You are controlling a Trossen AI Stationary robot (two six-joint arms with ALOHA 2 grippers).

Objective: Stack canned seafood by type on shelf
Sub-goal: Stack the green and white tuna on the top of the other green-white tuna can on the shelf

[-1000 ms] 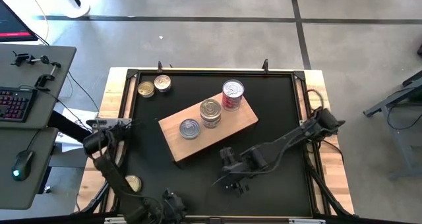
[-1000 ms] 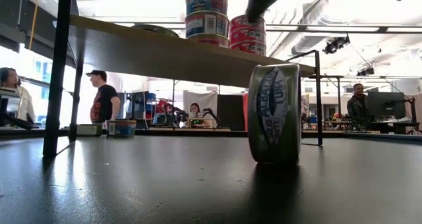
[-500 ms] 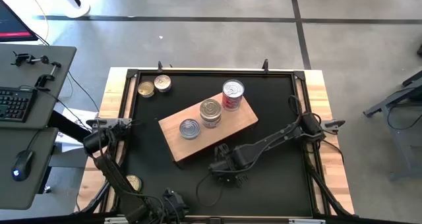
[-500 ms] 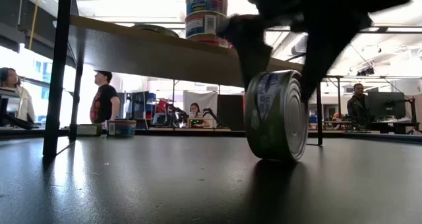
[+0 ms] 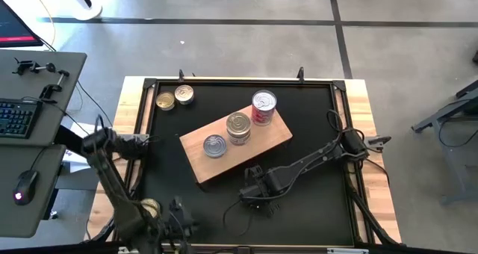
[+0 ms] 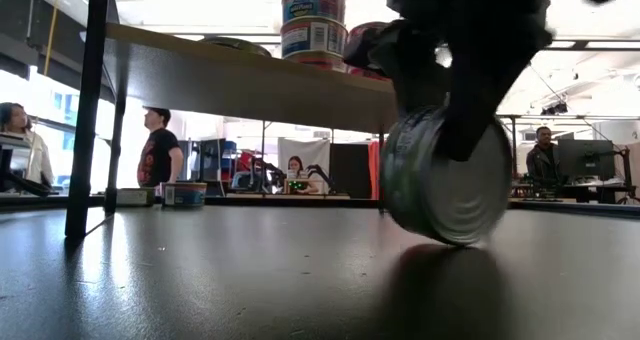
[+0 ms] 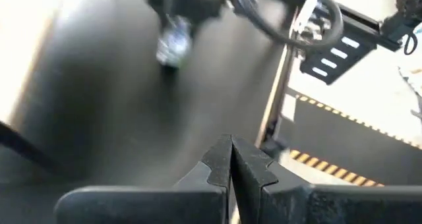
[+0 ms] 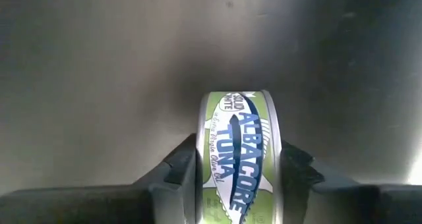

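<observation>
My right gripper [image 5: 258,200] stands in front of the shelf [image 5: 278,138] and is shut on a green-labelled tuna tin [image 8: 239,151] that stands on edge on the black tabletop. The shelf is a light wooden board. On it are a single silver tin [image 5: 214,145], a stack of tins [image 5: 238,125] and a red-labelled stack [image 5: 264,104]. Two gold-topped tins [image 5: 165,101] [image 5: 184,94] lie at the far left, and one more [image 5: 151,207] lies at the near left. My left gripper [image 7: 231,148] hovers shut at the near left edge [image 5: 187,224], touching nothing. My right gripper pinches the tuna tin by its two flat ends [image 8: 206,165] between its two fingers [image 8: 181,168]. The labelled side wall faces the wrist. The fingers come from above, pointing down. The tin is tilted, its lower rim [image 6: 450,240] at the tabletop.
The black tabletop has a raised frame [image 5: 340,134] around it. There is bare tabletop right of the shelf and along the near edge. A desk with a keyboard [image 5: 19,116] stands to the left of the table. People show in the room behind [image 6: 155,145].
My right gripper has come down over the standing tin and shut on its flat ends. The tin has tipped and turned, so one flat end now faces the low camera. My left gripper has risen from the near edge and shifted a little toward the left.
</observation>
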